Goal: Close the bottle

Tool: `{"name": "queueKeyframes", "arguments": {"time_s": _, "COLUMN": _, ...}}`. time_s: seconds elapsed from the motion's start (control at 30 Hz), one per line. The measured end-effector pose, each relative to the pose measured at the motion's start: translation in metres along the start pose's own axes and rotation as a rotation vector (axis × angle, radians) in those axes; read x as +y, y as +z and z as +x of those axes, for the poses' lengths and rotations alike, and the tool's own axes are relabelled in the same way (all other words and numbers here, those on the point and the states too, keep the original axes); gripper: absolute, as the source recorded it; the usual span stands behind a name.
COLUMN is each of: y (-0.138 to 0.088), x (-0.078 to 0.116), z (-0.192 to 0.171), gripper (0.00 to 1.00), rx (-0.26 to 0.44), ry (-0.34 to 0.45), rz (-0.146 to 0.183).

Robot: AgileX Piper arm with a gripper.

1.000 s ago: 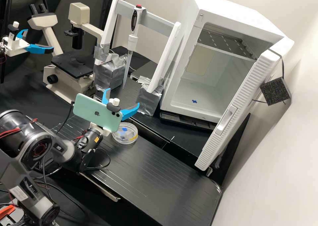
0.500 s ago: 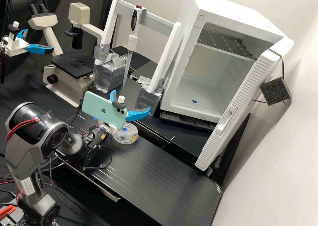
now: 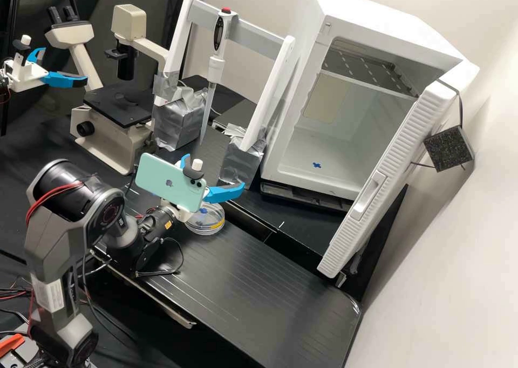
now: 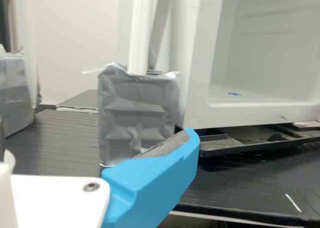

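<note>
The pincer (image 3: 215, 170), spread apart above the black worktop (image 3: 270, 281), would do best to ease in slowly and level, keeping clear of the transparent round dish (image 3: 208, 222) nearby.

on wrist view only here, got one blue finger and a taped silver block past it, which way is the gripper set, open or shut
Observer: Open. In the high view the gripper has its two blue fingers spread well apart.
Operator: ok, any glass or plastic ware close by that i can't see
Observer: Yes, a clear round dish with a yellow mark on its side, on the black platform.
Operator: and that white post standing in the block, what does it belong to
Observer: A white frame with a crossbar, and a pipette with a red top hangs upright from it.
</note>
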Motion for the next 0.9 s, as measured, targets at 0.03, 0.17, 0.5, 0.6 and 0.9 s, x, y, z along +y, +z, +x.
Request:
{"name": "queueKeyframes", "arguments": {"time_s": 0.03, "y": 0.001, "x": 0.0, "z": 0.0, "gripper": 1.0, "rx": -0.007, "ry": 0.004, "rz": 0.003}}
{"name": "queueKeyframes", "arguments": {"time_s": 0.17, "y": 0.001, "x": 0.0, "z": 0.0, "gripper": 1.0, "rx": -0.015, "ry": 0.01, "rz": 0.009}}
{"name": "queueKeyframes", "arguments": {"time_s": 0.5, "y": -0.013, "x": -0.001, "z": -0.006, "gripper": 1.0, "rx": 0.037, "ry": 0.003, "rz": 0.002}}
{"name": "queueKeyframes", "arguments": {"time_s": 0.6, "y": -0.016, "x": -0.001, "z": -0.007, "gripper": 1.0, "rx": 0.048, "ry": 0.002, "rz": -0.006}}
{"name": "queueKeyframes", "arguments": {"time_s": 0.9, "y": -0.012, "x": 0.002, "z": -0.007, "gripper": 1.0, "rx": 0.038, "ry": 0.011, "rz": -0.014}}
